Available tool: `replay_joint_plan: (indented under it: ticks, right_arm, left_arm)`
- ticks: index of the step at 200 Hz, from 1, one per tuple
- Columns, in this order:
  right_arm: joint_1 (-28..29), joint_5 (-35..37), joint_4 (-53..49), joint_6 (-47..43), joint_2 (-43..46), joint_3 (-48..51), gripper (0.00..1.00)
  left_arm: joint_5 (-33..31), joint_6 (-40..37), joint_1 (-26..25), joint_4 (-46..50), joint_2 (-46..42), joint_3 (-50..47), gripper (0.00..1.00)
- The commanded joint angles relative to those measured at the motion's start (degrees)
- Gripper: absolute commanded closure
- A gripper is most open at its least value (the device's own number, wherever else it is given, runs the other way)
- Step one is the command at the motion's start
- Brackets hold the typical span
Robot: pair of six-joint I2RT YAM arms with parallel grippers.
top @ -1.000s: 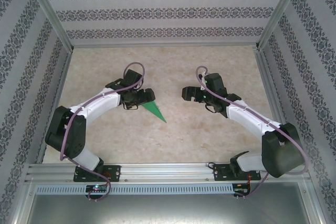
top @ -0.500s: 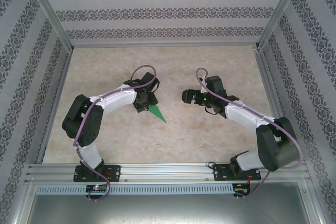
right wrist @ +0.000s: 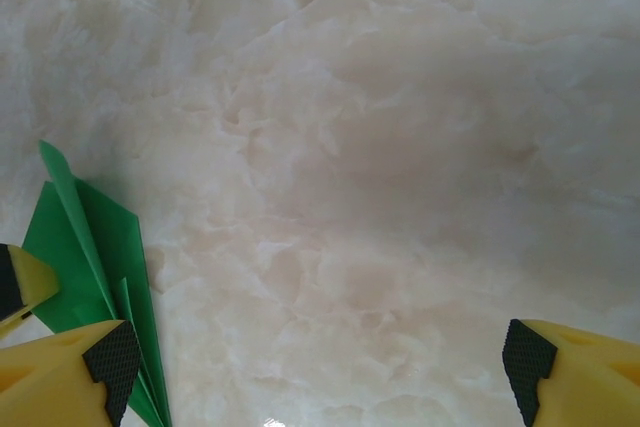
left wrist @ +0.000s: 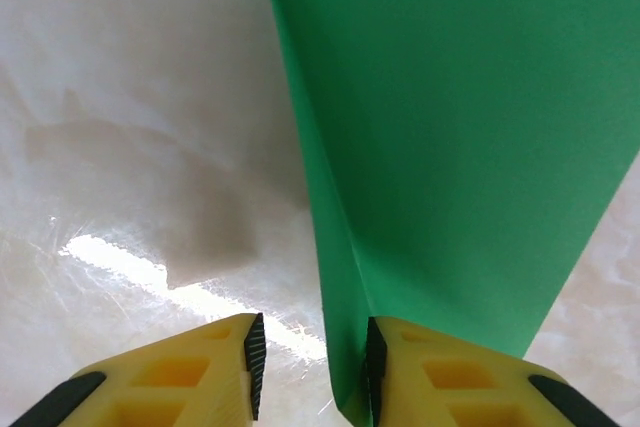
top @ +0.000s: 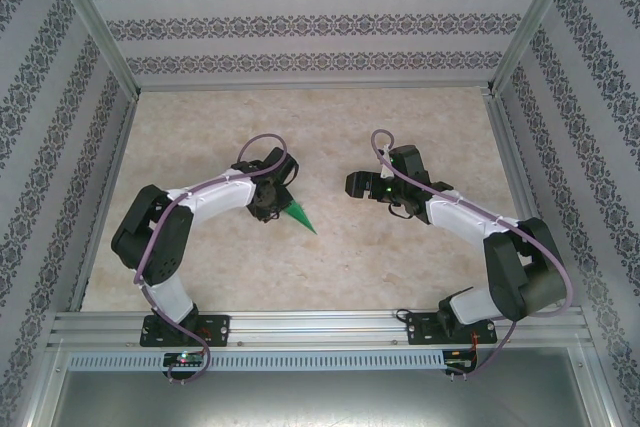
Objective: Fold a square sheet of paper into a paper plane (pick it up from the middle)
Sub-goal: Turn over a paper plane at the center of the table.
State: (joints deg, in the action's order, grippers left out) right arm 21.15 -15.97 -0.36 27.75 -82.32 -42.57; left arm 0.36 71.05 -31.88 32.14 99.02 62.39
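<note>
Marble table (top: 400, 257) | left gripper (left wrist: 313, 365) narrowly parted, paper plane (left wrist: 450, 147) fold at right-of-frame pad | right gripper (right wrist: 318, 362) wide | I fear off-centre pinch crumples wing.

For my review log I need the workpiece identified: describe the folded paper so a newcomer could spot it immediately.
On the marbled beige table, look just left of centre, at the open jaws of the left gripper. There lies the paper plane, a slim dart tapering to a sharp point. It is the one bright green thing on that pale surface.
</note>
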Motion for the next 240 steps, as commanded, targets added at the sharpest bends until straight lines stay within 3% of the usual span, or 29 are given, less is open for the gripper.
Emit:
replay_joint_plan:
  ticks: [1, 52, 109, 159, 187, 224, 240]
  right_arm:
    - [0.5, -1.1, 0.6, 0.5, 0.9, 0.6, 0.05]
    - [1.1, -1.1, 1.1, 0.4, 0.7, 0.8, 0.06]
    - [1.4, -0.3, 1.8, 0.4, 0.0, 0.9, 0.06]
    - [0.9, 2.3, 2.9, 1.0, 1.6, 2.4, 0.07]
    - [0.3, 2.5, 4.8, 2.1, 2.7, 3.8, 0.06]
    - [0.0, -0.8, 6.5, 3.1, 1.2, 3.9, 0.07]
    - [-0.1, -4.5, 8.0, 3.6, 0.1, 3.8, 0.13]
  left_arm:
    - [-1.4, 3.4, -0.6, -4.5, -1.6, -1.3, 0.68]
    - [-0.9, 3.2, -0.6, -9.4, 1.3, -0.9, 0.84]
    - [-2.8, -3.3, -0.6, -6.3, -5.8, 0.9, 0.98]
    - [6.7, -13.0, -0.5, -13.4, -9.9, 0.5, 1.00]
    - [11.2, -14.7, -0.5, -19.0, -9.4, -1.2, 1.00]
    - [20.5, -16.7, -0.4, -28.8, -4.3, -3.7, 1.00]
    - [23.5, -16.9, -0.4, -32.5, -2.7, -5.2, 1.00]
